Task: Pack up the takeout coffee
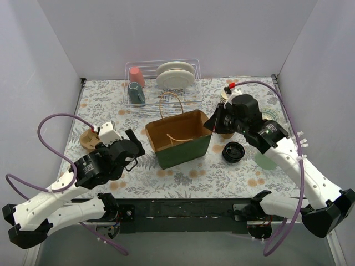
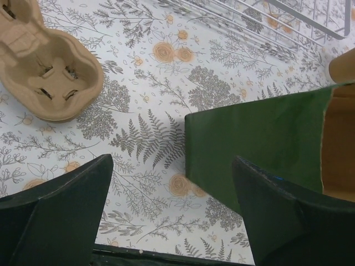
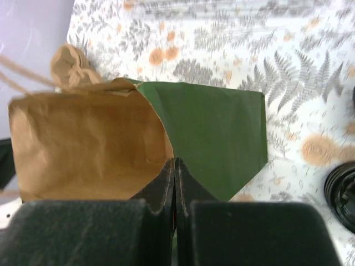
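Two arms frame the bag [image 1: 178, 138]: my right gripper [image 3: 175, 183] pinches its rim shut-jawed, left gripper [image 2: 172, 216] waits open, and the cup carrier, at the left, needs grasping next.

coffee cup [image 1: 226, 134]: mostly hidden behind right gripper [image 1: 211, 125] | loose lid [image 3: 343, 191]: cut off at right wrist view's edge | cup carrier [image 2: 44, 66]: cropped top-left | bag [image 3: 138, 141] interior: blurred

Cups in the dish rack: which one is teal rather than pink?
The nearer cup, at the front left of the wire rack, is teal; the pink cup sits just behind it.
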Controlling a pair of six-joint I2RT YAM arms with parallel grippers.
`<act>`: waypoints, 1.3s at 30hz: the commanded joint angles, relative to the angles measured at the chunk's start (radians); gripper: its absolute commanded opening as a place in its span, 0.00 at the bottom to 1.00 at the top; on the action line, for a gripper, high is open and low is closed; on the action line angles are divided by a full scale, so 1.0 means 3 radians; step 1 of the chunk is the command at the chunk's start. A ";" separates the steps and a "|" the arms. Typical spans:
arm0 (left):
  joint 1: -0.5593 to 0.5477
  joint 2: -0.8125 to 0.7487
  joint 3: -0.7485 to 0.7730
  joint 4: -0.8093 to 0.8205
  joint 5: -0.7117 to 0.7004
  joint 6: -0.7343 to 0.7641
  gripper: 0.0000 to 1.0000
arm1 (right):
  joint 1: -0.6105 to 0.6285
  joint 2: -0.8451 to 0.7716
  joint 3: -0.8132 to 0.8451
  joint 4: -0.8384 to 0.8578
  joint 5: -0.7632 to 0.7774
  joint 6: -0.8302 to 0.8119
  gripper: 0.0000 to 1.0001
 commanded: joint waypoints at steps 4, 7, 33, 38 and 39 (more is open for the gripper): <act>0.0031 0.0350 0.0348 -0.0298 -0.0401 -0.0287 0.88 | 0.0113 -0.0445 -0.0523 0.0374 -0.0186 0.0544 0.01; 0.0066 0.0524 0.0481 -0.0318 -0.0406 -0.0276 0.88 | 0.0164 -0.0573 -0.0640 0.0344 -0.0171 0.0688 0.01; 0.2336 0.1000 0.0493 0.0550 0.0699 0.0761 0.91 | 0.0235 -0.1192 -0.0476 -0.0178 0.0320 0.0020 0.51; 0.2887 0.1204 0.0232 0.0929 0.0780 0.1544 0.91 | 0.0235 -0.1580 -0.0697 -0.0030 0.0212 -0.0237 0.51; 0.2965 0.1230 0.0206 0.0934 0.0816 0.1524 0.91 | 0.0235 -0.1616 -0.0702 -0.0030 0.0222 -0.0318 0.51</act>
